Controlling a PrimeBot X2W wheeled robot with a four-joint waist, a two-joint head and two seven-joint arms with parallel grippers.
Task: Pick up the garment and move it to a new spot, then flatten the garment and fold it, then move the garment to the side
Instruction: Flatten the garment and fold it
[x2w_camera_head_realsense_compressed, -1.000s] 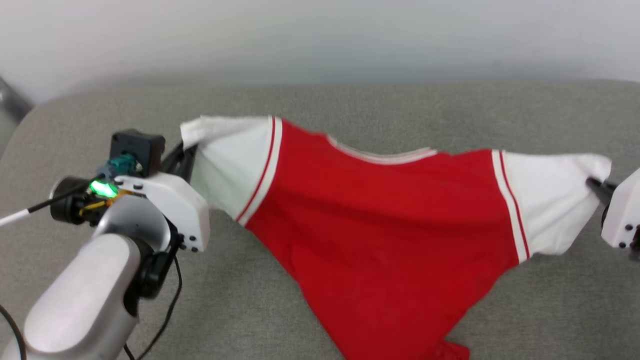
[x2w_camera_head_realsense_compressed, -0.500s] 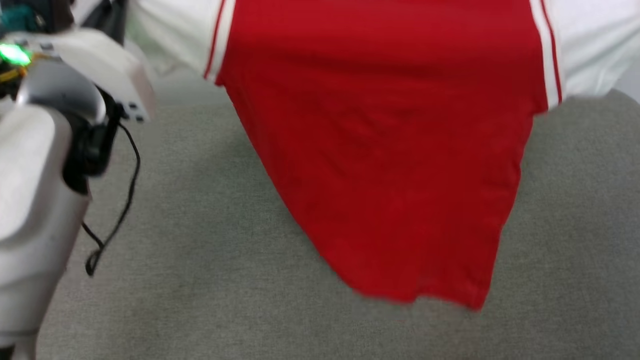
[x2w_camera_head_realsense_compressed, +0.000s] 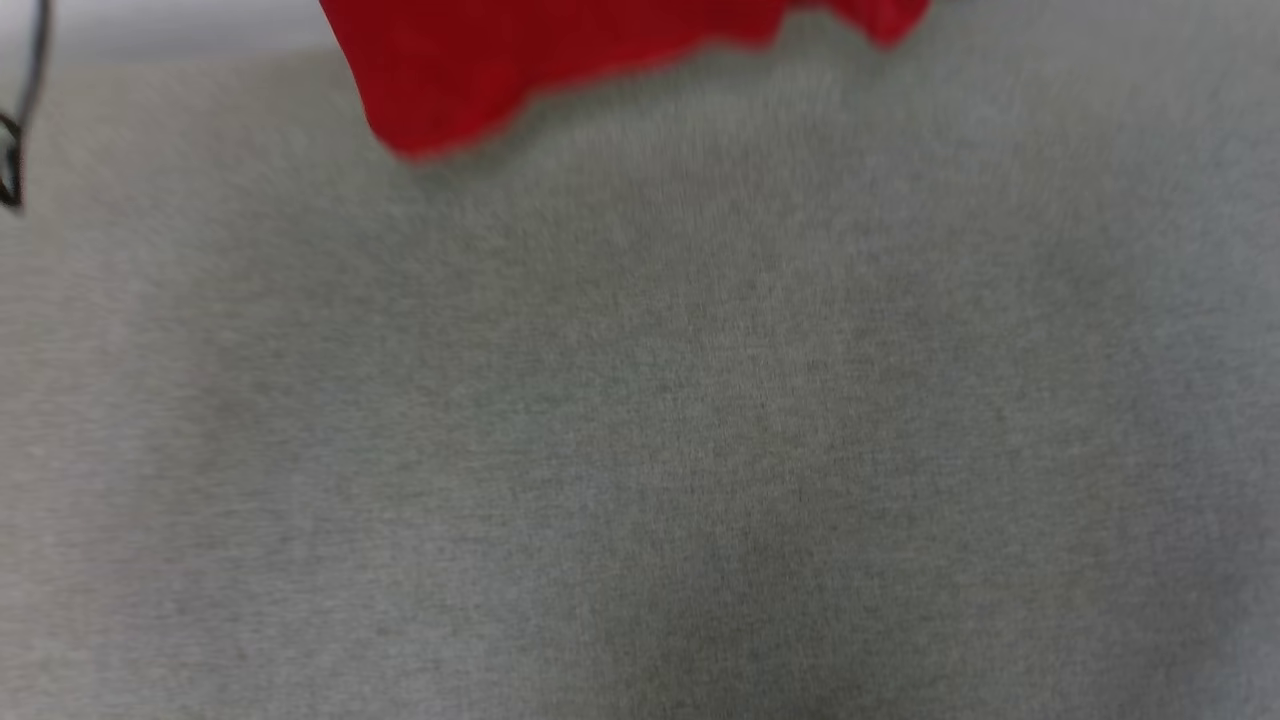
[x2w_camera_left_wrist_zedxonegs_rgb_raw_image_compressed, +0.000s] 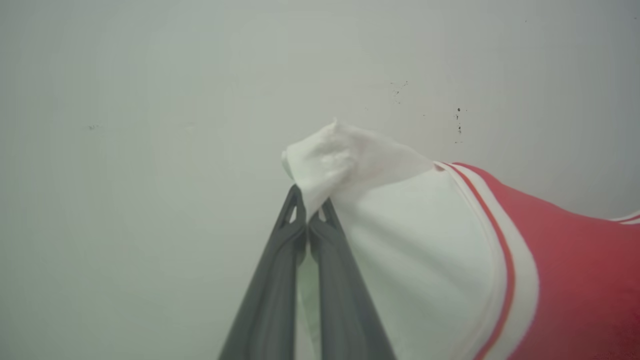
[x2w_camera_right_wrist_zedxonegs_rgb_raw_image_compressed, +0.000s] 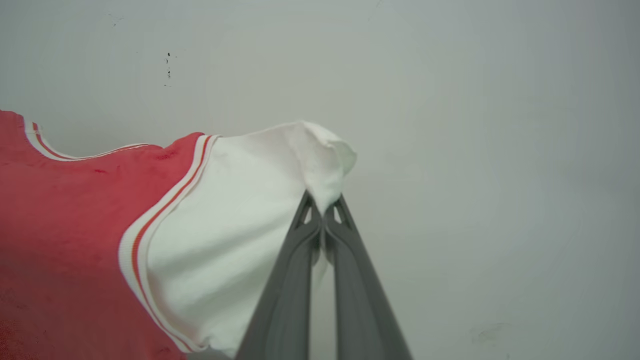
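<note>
The garment (x2w_camera_head_realsense_compressed: 520, 50) is a red T-shirt with white sleeves; its red bottom hem hangs at the top of the head view above the grey cushion (x2w_camera_head_realsense_compressed: 640, 420). In the left wrist view my left gripper (x2w_camera_left_wrist_zedxonegs_rgb_raw_image_compressed: 310, 210) is shut on the bunched tip of one white sleeve (x2w_camera_left_wrist_zedxonegs_rgb_raw_image_compressed: 345, 160). Red-and-white stripe trim (x2w_camera_left_wrist_zedxonegs_rgb_raw_image_compressed: 505, 270) runs beside that sleeve. My right gripper (x2w_camera_right_wrist_zedxonegs_rgb_raw_image_compressed: 322, 210) is shut on the tip of the other white sleeve (x2w_camera_right_wrist_zedxonegs_rgb_raw_image_compressed: 320, 150), with the red body (x2w_camera_right_wrist_zedxonegs_rgb_raw_image_compressed: 65, 230) stretching off to the left of that view.
A pale wall (x2w_camera_left_wrist_zedxonegs_rgb_raw_image_compressed: 150, 100) stands behind both held sleeves. A loop of black cable (x2w_camera_head_realsense_compressed: 15, 150) hangs at the head view's left edge. Grey cushion fabric spreads below the hem.
The garment has been lifted off the cushion, with both sleeves still gripped. The head view has also shifted, so the arms have left it and just the hem remains at its top.
</note>
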